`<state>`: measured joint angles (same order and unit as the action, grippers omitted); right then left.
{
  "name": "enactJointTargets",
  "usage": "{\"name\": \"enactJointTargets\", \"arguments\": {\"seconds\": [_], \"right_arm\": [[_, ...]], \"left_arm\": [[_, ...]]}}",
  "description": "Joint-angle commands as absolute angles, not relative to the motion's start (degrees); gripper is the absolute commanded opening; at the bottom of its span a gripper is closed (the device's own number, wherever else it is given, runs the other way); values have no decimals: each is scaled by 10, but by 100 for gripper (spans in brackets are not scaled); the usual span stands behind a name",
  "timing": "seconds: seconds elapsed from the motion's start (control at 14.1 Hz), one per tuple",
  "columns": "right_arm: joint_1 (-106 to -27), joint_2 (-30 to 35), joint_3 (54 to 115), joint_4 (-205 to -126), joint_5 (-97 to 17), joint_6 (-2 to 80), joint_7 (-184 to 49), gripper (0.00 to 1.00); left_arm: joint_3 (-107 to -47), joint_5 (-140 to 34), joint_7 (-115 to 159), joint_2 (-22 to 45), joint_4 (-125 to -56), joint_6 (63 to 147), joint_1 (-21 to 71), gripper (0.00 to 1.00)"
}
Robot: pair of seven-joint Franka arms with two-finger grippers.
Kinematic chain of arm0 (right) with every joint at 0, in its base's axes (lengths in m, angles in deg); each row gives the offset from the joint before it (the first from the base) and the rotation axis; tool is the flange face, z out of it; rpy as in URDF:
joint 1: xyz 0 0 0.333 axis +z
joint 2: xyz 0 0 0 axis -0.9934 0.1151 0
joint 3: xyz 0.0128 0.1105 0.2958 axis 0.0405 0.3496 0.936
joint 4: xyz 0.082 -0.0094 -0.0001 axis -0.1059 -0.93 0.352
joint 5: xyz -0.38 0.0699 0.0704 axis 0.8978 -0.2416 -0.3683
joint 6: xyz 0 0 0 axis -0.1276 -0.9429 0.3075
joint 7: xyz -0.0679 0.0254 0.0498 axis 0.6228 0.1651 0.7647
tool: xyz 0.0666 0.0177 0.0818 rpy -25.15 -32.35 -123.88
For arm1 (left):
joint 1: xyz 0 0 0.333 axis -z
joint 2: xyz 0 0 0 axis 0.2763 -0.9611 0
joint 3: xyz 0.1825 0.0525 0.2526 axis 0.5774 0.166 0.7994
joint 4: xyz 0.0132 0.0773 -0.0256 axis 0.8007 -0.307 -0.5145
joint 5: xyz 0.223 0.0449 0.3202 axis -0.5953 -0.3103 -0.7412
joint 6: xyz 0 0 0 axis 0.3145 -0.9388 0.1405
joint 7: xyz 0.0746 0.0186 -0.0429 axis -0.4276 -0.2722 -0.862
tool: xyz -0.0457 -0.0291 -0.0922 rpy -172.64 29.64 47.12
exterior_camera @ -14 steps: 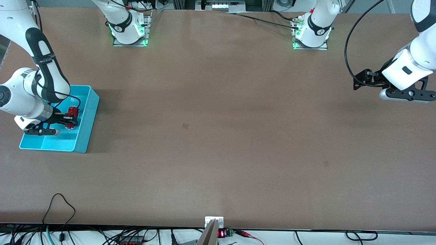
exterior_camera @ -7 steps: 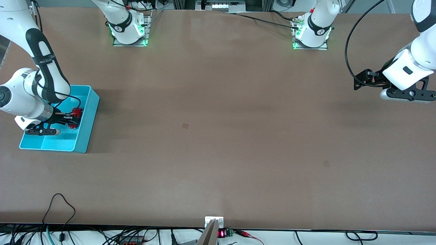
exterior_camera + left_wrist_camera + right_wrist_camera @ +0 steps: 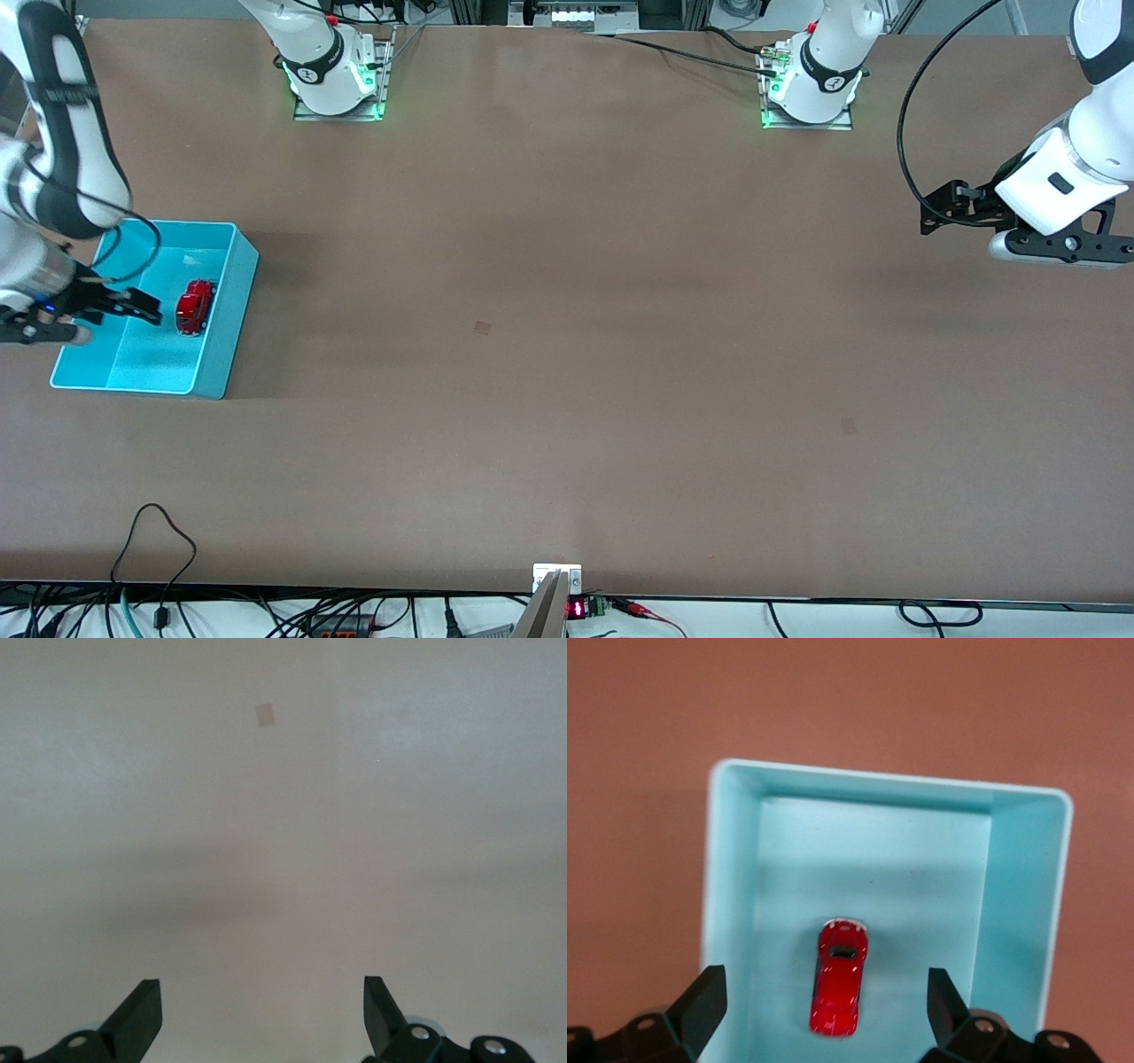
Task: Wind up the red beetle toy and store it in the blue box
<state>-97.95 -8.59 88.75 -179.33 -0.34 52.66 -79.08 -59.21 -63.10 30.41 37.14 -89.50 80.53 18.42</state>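
Resting in blue box [image 3: 232, 301] (seemingly flat): red beetle toy [image 3: 195, 307]

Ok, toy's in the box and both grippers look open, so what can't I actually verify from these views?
- Red beetle toy in the blue box: wheels and any winding part are hidden under its body in the front and right wrist views.
- Blue box: the end toward the right arm is covered by that arm in the front view and cut off by the frame edge in the right wrist view.
- Right gripper and left gripper: only fingertips show in wrist views.
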Motion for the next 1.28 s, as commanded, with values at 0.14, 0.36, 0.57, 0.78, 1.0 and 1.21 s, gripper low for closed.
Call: {"name": "enactJointTargets", "arguments": {"seconds": [0.14,0.36,0.57,0.78,1.0,1.21], "right_arm": [[-982,-153,925,-1672,-5,306,-790,100],[-962,-206,930,-1645,-17,217,-738,100],[-942,-224,937,-1575,-17,96,-691,100],[-925,-221,942,-1529,-15,34,-686,100],[-921,-214,941,-1534,-13,36,-686,100],[-920,-209,941,-1541,-13,38,-684,100]], "left_arm": [[-587,-626,303,367,-885,803,189,100],[-587,-626,303,367,-884,803,189,100],[-587,-626,303,367,-884,804,189,100],[-587,-627,303,367,-884,803,189,100],[-587,-627,303,367,-884,803,189,100],[-587,-627,303,367,-884,804,189,100]]}}
